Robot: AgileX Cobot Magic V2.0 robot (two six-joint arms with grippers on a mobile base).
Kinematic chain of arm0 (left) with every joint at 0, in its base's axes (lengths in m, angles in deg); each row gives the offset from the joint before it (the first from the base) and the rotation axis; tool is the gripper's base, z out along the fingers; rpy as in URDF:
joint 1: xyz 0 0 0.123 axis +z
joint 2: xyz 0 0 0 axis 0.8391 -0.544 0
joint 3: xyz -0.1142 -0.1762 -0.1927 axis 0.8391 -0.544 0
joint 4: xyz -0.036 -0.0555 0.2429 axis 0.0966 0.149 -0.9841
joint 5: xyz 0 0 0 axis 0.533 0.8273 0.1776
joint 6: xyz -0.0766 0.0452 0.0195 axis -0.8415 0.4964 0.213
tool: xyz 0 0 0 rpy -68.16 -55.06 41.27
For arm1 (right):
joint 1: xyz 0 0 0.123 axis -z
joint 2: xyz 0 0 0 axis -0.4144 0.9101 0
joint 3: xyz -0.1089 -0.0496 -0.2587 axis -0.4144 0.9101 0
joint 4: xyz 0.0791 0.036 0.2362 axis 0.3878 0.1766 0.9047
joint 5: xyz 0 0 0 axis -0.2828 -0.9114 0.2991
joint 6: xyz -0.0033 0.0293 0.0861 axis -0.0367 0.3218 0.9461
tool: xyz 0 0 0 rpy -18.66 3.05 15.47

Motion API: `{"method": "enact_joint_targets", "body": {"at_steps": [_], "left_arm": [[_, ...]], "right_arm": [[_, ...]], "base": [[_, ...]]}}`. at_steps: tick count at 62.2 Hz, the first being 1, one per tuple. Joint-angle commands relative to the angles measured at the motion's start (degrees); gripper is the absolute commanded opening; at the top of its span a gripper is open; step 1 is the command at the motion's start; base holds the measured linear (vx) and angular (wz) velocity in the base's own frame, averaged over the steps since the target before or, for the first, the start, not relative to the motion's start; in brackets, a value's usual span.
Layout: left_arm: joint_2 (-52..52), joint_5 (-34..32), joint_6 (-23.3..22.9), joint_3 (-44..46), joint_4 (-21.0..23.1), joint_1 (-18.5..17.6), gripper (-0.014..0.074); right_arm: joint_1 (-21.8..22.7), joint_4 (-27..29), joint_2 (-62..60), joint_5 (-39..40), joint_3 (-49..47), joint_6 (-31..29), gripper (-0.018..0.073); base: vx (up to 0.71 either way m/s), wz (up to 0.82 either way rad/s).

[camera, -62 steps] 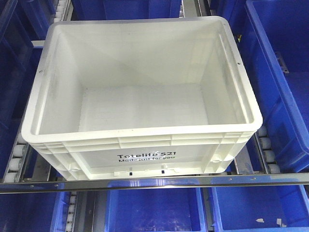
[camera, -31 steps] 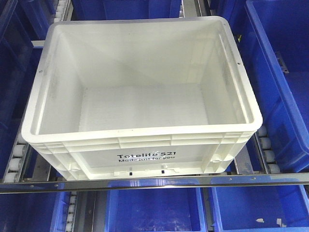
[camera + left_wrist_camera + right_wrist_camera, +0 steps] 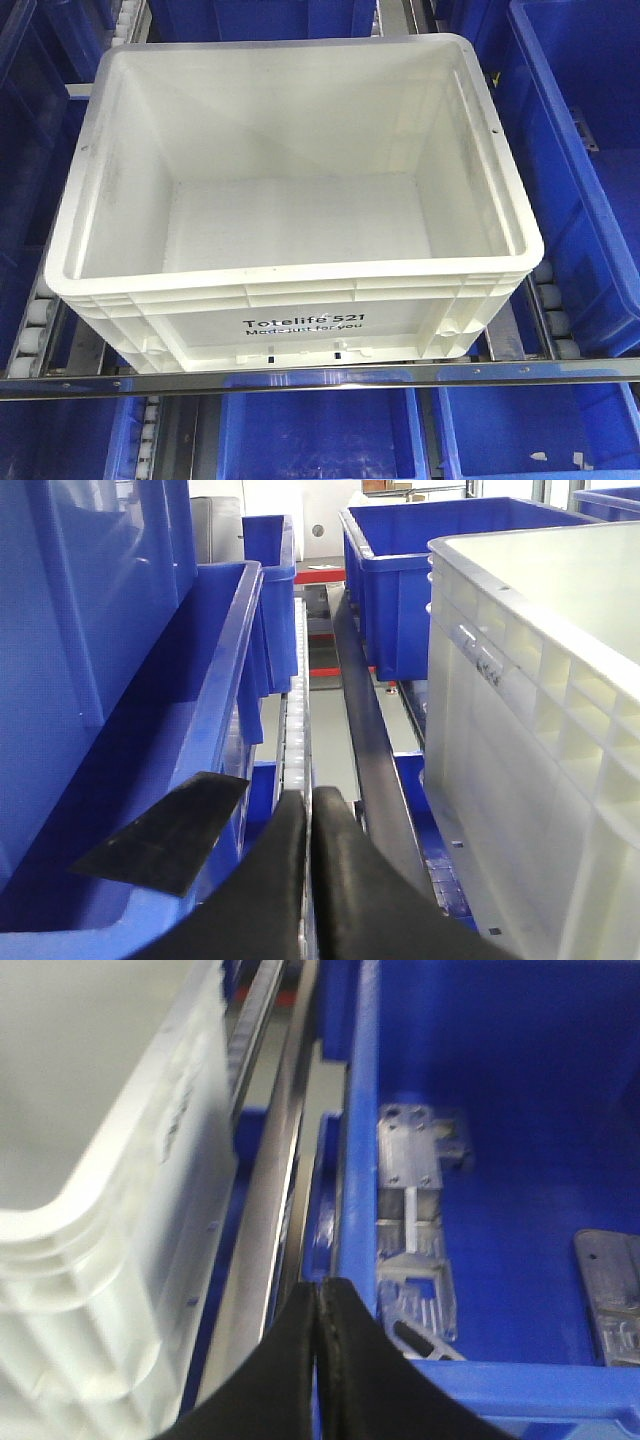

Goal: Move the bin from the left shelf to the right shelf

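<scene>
The white bin (image 3: 290, 180), printed "Totelife 521", sits empty on shelf rollers in the middle of the front view. No gripper shows in that view. In the left wrist view my left gripper (image 3: 309, 798) is shut on nothing, hanging in the gap with the bin's ribbed side wall (image 3: 530, 740) to its right. My right gripper (image 3: 318, 1290) is also shut and empty. It hangs over the gap with the bin's corner (image 3: 110, 1210) to its left.
Blue bins flank the white one: one at left (image 3: 150, 730), one at right (image 3: 500, 1110) holding metal brackets (image 3: 415, 1210). More blue bins (image 3: 320, 430) sit on the level below. A metal front rail (image 3: 320, 378) crosses before the bin. Roller tracks (image 3: 555, 315) run beside it.
</scene>
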Motion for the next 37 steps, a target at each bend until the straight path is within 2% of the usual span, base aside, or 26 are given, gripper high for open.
{"method": "enact_joint_targets", "body": {"at_steps": [1,9,24,37], "left_arm": [[0.69,-4.28,-0.56,1.03,0.61,0.06,-0.0009],[0.69,-4.28,-0.56,1.03,0.61,0.06,-0.0009],[0.69,-4.28,-0.56,1.03,0.61,0.06,-0.0009],[0.69,-4.28,-0.56,1.03,0.61,0.06,-0.0009]], "right_arm": [[3.27,0.69,-2.67,12.37,3.95,0.33,-0.0008],[6.44,1.15,-7.45,19.67,12.04,0.38,-0.0008],[6.52,2.53,-13.75,30.70,23.12,0.38,-0.0008],[6.33,2.59,-13.76,31.21,23.10,0.38,-0.0008]], "base": [[0.00,0.00],[0.00,0.00],[0.00,0.00],[0.00,0.00]]}}
